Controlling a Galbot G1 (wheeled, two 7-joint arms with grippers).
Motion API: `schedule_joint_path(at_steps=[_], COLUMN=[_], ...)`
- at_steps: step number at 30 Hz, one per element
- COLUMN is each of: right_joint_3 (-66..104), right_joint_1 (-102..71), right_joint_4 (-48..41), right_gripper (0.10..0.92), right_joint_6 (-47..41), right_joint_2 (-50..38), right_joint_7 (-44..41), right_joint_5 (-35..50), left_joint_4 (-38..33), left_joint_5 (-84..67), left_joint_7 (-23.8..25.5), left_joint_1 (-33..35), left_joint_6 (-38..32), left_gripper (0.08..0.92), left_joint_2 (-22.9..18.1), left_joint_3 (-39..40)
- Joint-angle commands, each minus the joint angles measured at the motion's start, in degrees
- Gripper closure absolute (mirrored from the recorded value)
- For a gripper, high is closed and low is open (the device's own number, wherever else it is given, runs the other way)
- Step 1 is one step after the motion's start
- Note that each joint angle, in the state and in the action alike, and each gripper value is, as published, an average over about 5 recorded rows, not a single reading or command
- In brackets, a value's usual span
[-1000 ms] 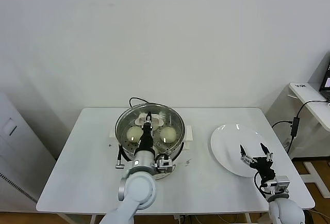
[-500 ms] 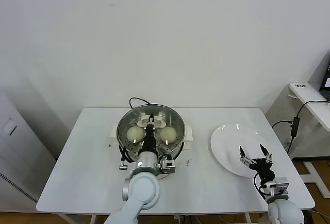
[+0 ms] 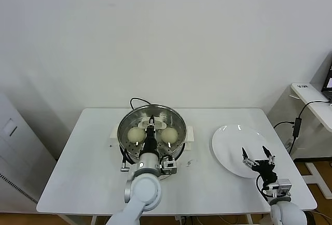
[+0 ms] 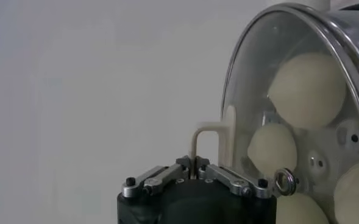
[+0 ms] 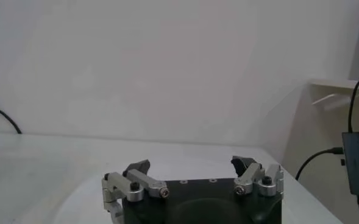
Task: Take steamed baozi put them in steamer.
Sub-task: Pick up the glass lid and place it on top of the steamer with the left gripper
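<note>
White counter (image 3: 83,168). Steamer (image 3: 126,122), far-centre on the counter, holding steamed baozi (image 3: 136,134) under a glass lid (image 4: 240,79). Empty white plate (image 3: 228,142), right of the steamer. Left claw (image 3: 151,125): pinched together on the lid's white handle (image 4: 208,135). Right claw (image 3: 259,158): fingers apart, over the plate's near edge.

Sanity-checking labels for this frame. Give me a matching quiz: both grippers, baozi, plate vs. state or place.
1 left gripper
2 right gripper
3 baozi
4 plate

A fingers open, by the plate's near edge
B inside the steamer
C fingers shut on the lid handle
D white, right of the steamer

Pairs: 1-C, 2-A, 3-B, 4-D
</note>
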Motion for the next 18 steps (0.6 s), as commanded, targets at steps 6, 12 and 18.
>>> schedule_joint_path(at_steps=[6, 12, 18], right_joint_3=[0.1, 0.2, 0.2], right_joint_1=[0.0, 0.0, 0.2], right_joint_4=[0.0, -0.1, 0.2], right_gripper=[0.203, 0.203, 0.203], right_joint_6=[0.0, 0.1, -0.1], right_joint_2=[0.1, 0.2, 0.2], right_joint_7=[0.0, -0.2, -0.3], right_joint_5=[0.0, 0.1, 0.3], left_joint_4=[-0.1, -8.8, -21.3], left_joint_5=[-3.1, -8.6, -31.5], left_joint_7=[-3.2, -1.2, 8.7], left_joint_1=[1.4, 4.6, 6.1], left_joint_6=[0.9, -1.4, -6.4], left_gripper=[0.767, 0.611, 0.421], left_joint_2=[0.7, 3.6, 7.1], left_joint_3=[-0.4, -1.6, -7.5])
